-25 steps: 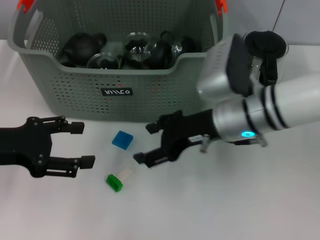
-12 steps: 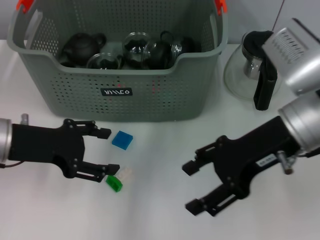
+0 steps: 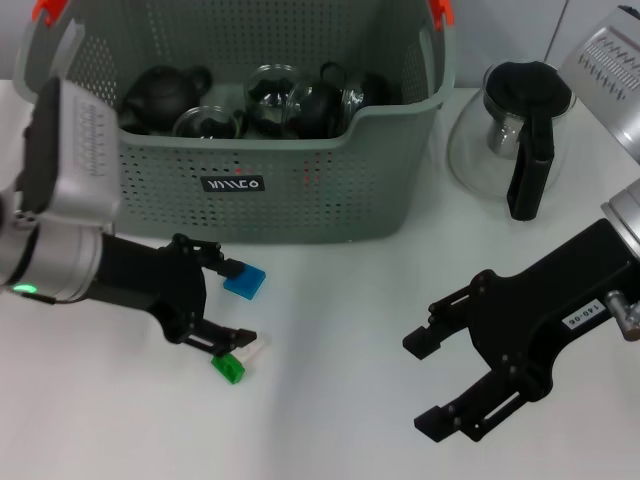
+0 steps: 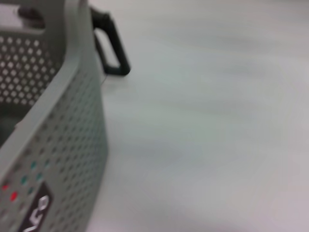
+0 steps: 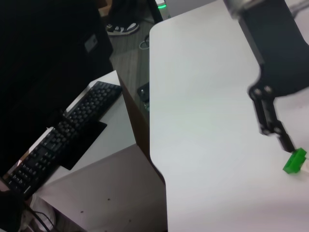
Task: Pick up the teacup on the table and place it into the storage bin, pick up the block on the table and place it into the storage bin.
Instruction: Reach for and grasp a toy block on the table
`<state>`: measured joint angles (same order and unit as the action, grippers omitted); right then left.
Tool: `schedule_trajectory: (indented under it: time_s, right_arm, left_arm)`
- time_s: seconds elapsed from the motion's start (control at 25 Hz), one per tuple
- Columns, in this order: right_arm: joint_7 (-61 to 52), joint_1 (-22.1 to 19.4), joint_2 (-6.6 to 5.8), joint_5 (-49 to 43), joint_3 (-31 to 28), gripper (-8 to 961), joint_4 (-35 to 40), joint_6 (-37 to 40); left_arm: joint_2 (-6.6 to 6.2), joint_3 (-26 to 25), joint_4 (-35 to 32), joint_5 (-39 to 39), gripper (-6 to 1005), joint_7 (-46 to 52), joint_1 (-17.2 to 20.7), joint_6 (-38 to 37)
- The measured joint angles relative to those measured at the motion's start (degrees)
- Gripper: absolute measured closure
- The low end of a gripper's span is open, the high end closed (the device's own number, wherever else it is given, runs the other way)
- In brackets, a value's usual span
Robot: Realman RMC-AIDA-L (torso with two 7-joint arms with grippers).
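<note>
We see the black left gripper (image 3: 228,305) spread wide, one fingertip over the flat blue square block (image 3: 245,280), gripping nothing, just near of the grey-green perforated storage bin (image 3: 300,185); the right gripper (image 3: 440,385) gapes empty.

The storage bin (image 3: 250,190) stands at the table's (image 3: 330,290) far side, teapots and glassware inside. A carafe (image 3: 505,140) sits beside the bin on its right. Before the bin lie three small blocks (image 3: 243,282), with the left gripper (image 3: 233,303) above them, and the right gripper (image 3: 440,385) well right of them.
</note>
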<state>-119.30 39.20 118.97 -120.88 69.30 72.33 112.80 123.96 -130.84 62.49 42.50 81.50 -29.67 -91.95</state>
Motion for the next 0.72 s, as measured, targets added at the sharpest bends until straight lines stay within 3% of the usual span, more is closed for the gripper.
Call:
schedule_trajectory:
  time_s: [0.2,0.72]
  right_arm:
    - [-0.92,0.32,0.18,0.00,-1.32,71,0.10,0.11]
    - [-0.42,0.53,0.48,0.21,-3.28,71,0.16,-0.30]
  left_arm:
    - [0.26,5.18,-0.73,-1.79,125,3.34,-1.09,6.08]
    - [0.45,8.42,-2.86,-1.79,125,10.46,-2.31,10.16]
